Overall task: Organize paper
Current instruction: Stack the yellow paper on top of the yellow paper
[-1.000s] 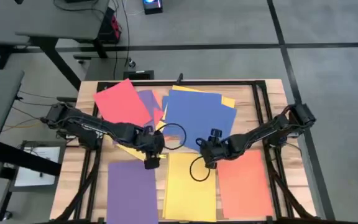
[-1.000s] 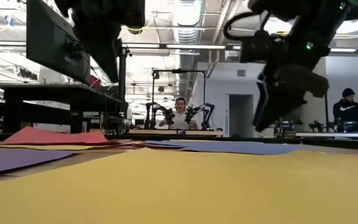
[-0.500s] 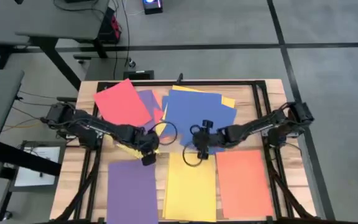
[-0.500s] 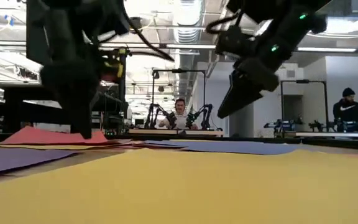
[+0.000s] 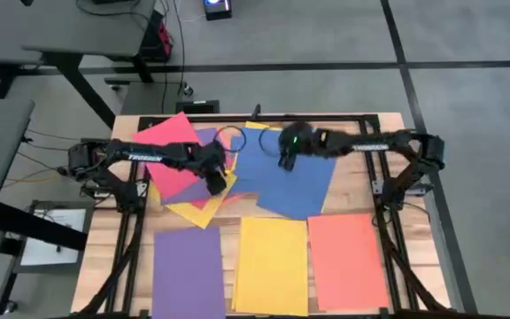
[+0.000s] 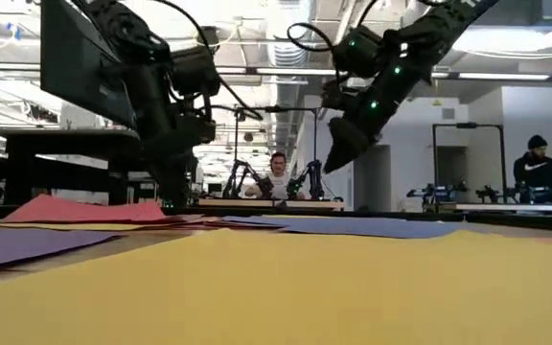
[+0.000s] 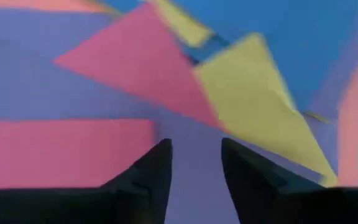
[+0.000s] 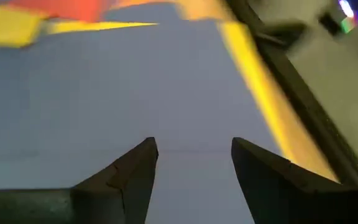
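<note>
While both arms reach over the far pile, three sorted sheets lie flat along the near edge of the table (image 5: 103, 257), bottom of the high view: purple sheet (image 5: 189, 270) at lower left, yellow sheet (image 5: 273, 266) at lower centre, orange sheet (image 5: 346, 260) at lower right. They sit side by side, not overlapping. In the low view the yellow one fills the foreground, purple at left edge.

Mid-frame, above those: loose pile, sheets overlapping at angles. Big blue sheet (image 5: 295, 182) centre, tilted, its lower corner close to the yellow sheet's top edge. Left of it a yellow piece (image 5: 193, 211) sticks out from under a red sheet (image 5: 171, 159), with purple showing between red and blue. Yellow edges also peek out along the blue sheet's top.

Left gripper (image 5: 212, 171) is over the pile's left-centre, at the red/purple/yellow overlap. Left wrist view: fingers (image 7: 145, 180) set a narrow gap apart, nothing between them, purple and red paper right below. Low view puts it down close to the paper at left of centre.

Right gripper (image 5: 286, 152) is over the upper part of the blue sheet, top centre. Right wrist view: fingers (image 8: 132, 174) spread moderately wide, empty, blue paper under them. Low view shows it clear above the table.

Far background in the low view: a seated person (image 6: 278, 177) centre, another person (image 6: 537, 165) at far right.
</note>
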Controlling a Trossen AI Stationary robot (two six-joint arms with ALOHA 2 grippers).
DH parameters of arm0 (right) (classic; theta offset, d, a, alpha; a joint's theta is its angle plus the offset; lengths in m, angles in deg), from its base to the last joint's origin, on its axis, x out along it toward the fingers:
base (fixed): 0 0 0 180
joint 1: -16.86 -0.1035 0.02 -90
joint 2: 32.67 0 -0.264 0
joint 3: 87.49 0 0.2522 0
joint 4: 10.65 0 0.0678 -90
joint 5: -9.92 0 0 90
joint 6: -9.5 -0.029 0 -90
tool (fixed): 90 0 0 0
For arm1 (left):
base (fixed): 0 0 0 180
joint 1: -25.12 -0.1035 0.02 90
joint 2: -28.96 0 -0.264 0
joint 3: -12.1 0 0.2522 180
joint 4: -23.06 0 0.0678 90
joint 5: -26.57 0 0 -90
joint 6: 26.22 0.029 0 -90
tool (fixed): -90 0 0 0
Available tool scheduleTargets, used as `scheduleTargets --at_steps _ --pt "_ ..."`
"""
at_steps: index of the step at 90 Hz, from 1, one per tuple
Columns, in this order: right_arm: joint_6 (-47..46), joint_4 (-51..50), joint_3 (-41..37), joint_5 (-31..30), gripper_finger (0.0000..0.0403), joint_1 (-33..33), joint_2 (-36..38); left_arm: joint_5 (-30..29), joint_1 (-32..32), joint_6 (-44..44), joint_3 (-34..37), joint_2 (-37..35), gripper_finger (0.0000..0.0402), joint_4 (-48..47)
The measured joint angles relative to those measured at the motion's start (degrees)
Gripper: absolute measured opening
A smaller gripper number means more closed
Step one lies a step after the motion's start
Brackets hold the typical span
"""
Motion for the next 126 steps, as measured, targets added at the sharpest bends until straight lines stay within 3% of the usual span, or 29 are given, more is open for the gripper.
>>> scheduleTargets --at_steps 20,34,44,55,68,95,107,126 --pt "-9.1 -16.0 8.4 0.6 0.0196 6.2 12.5 6.8 -0.9 -5.5 -9.2 0.0 0.0124 -14.1" --pt "-12.7 -23.2 12.2 1.0 0.0196 10.9 21.0 10.1 -1.0 -10.8 -25.1 0.0 0.0123 -27.7" --pt "-14.8 -29.3 12.2 7.4 0.0196 17.3 22.5 10.3 -2.2 -11.7 -36.9 -0.1 0.0123 -31.5" --pt "-11.3 -35.8 11.2 11.4 0.0196 23.8 18.3 10.2 -5.6 -11.2 -44.4 -0.1 0.0123 -31.5" --pt "-10.0 -37.5 10.5 17.2 0.0195 28.4 12.4 14.5 -11.9 -3.9 -45.8 0.0 0.0122 -31.9" --pt "-11.2 -39.2 5.9 17.5 0.0195 29.6 0.7 19.5 -22.1 15.5 -45.8 3.7 0.0122 -33.9" --pt "-13.5 -36.7 4.6 17.1 0.0195 30.2 -2.7 23.1 -23.3 19.5 -45.8 4.7 0.0122 -34.0" --pt "-13.0 -31.9 3.1 16.6 0.0195 32.3 -9.2 23.4 -23.7 21.2 -45.8 4.7 0.0122 -33.7"
